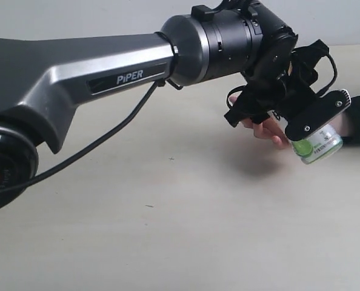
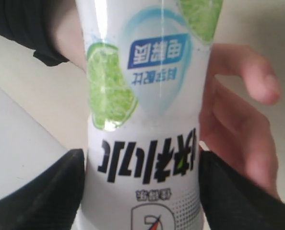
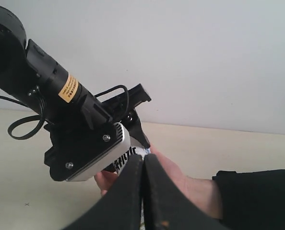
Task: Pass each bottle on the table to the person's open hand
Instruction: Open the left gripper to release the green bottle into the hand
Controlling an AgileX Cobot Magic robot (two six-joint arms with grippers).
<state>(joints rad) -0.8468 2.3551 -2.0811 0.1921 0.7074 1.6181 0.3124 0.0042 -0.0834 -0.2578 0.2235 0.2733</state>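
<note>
Left end effector clamps green-white bottle, apparently touching person's hand behind it.

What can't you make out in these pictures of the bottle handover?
- Exterior view: the left pincer covers most of the green-white bottle and the person's hand; contact between them is hidden.
- Left wrist view: the bottle's two ends are cut off by the frame edges.
- Right wrist view: the shut right pincer blocks the bottle; only a sliver of label shows.
</note>
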